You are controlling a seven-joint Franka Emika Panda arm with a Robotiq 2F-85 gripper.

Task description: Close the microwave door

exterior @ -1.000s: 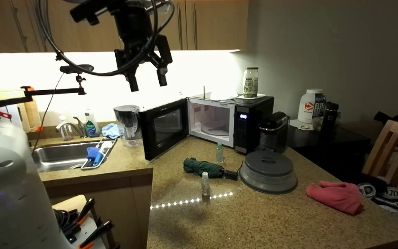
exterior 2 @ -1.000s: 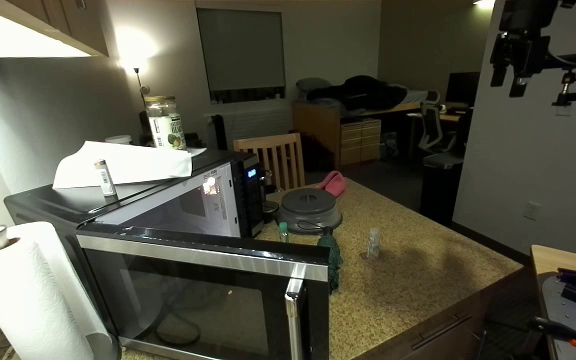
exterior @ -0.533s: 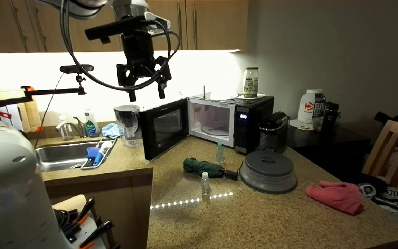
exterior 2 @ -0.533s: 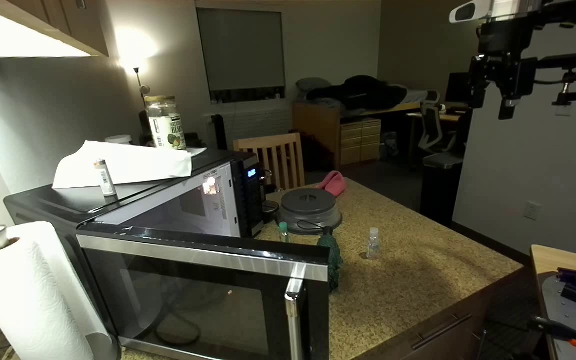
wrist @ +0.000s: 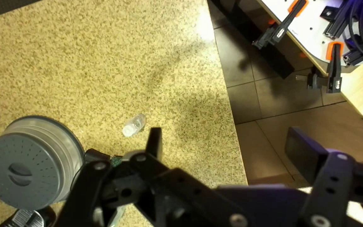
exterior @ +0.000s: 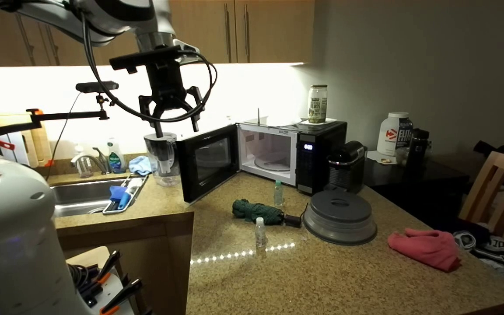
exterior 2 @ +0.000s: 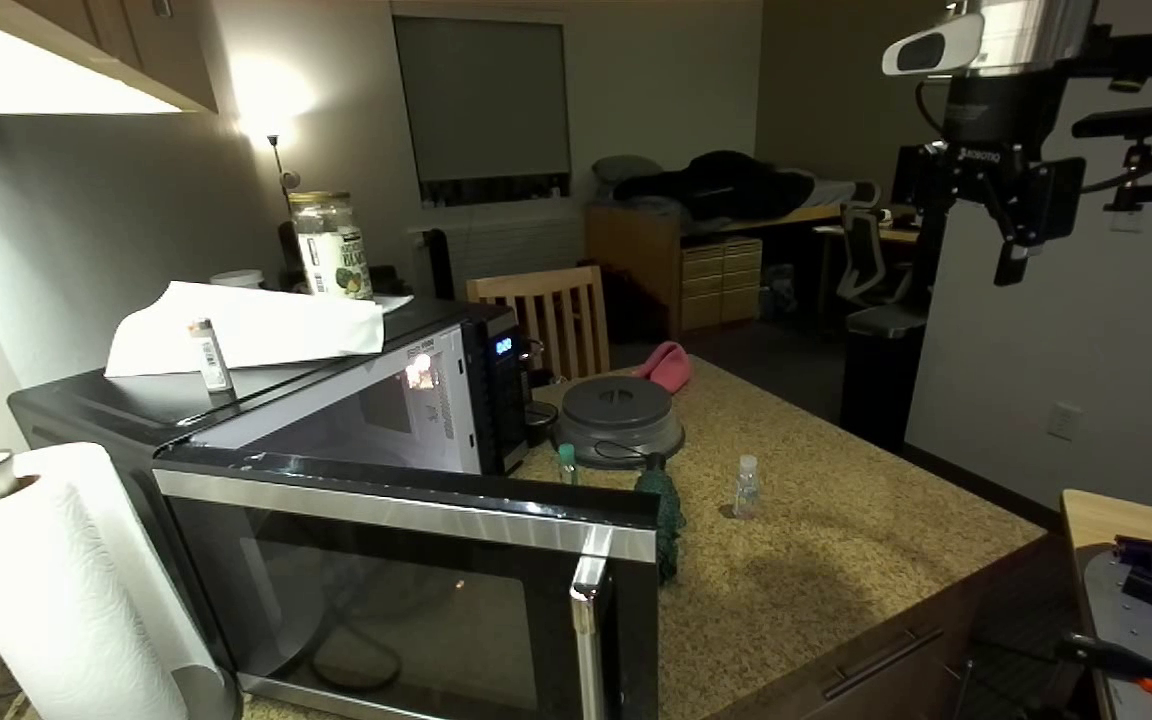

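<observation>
Microwave door (exterior 2: pixel 386 600): swung wide out from the microwave (exterior: pixel 308 166), its handle (exterior 2: pixel 587 640) on the outer face near the free edge.
Hand (exterior: pixel 177 130): spread wide with nothing held; it hangs over the edge of the desk (exterior: pixel 344 280), well apart from the door.
Door closing: judged to be at the approach, the push not yet begun.
Handle side: likely the best place to push, reached by coming down beyond the free edge; an arc round the hinged side should serve better than a straight shove, and a narrower grip would probably press more firmly.
Desk before the microwave: the green bundle (exterior: pixel 258 213) and green-capped bottle (exterior: pixel 278 194) may get caught, so a slow sweep seems wise.
Microwave inside: a round plate (exterior: pixel 273 163) on its floor.
Jar (exterior: pixel 317 105): lidded, upright atop the microwave; its label hides most of the contents.
White-capped bottle (exterior: pixel 260 234): clear, upright; contents cannot be told.
Pitcher (exterior: pixel 161 157): dark insert in its upper part; water level unclear.
</observation>
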